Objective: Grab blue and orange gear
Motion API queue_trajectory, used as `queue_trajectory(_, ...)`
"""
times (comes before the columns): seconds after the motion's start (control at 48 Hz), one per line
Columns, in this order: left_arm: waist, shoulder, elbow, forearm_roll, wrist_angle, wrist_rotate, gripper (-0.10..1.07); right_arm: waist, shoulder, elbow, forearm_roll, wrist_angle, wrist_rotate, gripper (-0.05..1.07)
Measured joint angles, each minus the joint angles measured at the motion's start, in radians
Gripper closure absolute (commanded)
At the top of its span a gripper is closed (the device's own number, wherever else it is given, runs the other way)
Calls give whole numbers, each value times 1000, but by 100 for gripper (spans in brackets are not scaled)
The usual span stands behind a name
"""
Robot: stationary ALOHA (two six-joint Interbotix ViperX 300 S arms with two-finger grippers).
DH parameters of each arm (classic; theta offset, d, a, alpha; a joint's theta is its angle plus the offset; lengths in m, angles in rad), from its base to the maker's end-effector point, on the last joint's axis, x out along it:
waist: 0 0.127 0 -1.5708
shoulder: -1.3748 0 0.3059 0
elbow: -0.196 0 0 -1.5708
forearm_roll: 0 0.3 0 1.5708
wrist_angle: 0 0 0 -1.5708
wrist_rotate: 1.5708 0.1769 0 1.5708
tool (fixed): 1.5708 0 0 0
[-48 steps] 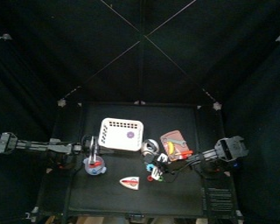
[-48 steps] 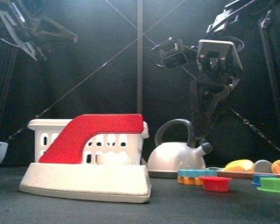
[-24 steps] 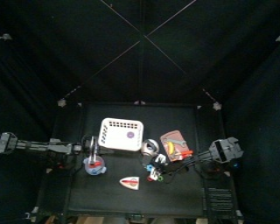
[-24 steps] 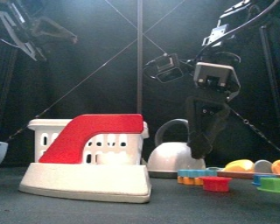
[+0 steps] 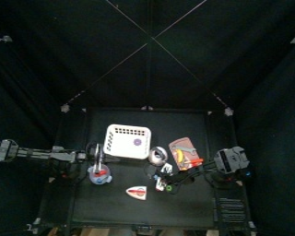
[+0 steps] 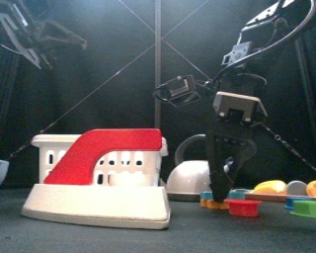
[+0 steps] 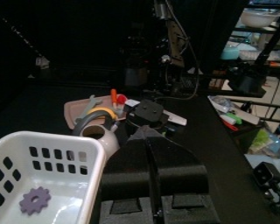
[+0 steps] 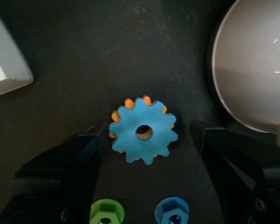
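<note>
The blue and orange gear (image 8: 143,132) lies flat on the black table, a blue toothed disc with orange teeth showing behind its edge. My right gripper (image 8: 150,144) stands open directly over it, one jaw on each side and neither touching it. In the front view the right gripper (image 6: 228,196) hangs straight down with its tips close to the table, beside the white dome (image 6: 197,176). The left gripper (image 7: 152,162) rests shut at the table's left side, holding nothing.
A white perforated box (image 5: 130,140) with a purple gear (image 7: 35,199) inside stands mid-table. A red and white wedge (image 6: 98,186) sits at the front. The white dome (image 8: 262,61) is right beside the gear. A green ring (image 8: 104,210) and a blue ring (image 8: 168,210) lie near it.
The right gripper has come down from well above the table to just over the gear, staying open. The left arm has not moved.
</note>
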Motion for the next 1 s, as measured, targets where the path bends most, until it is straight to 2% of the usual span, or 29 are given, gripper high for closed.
queue_trajectory(0.625, 0, -2, 0, 0, 0, 0, 100, -6, 14, -5, 3, 0, -3, 4)
queue_trajectory(1.0, 0, 0, 0, 0, 0, 0, 101, -5, 14, -9, 5, 2, -3, 33)
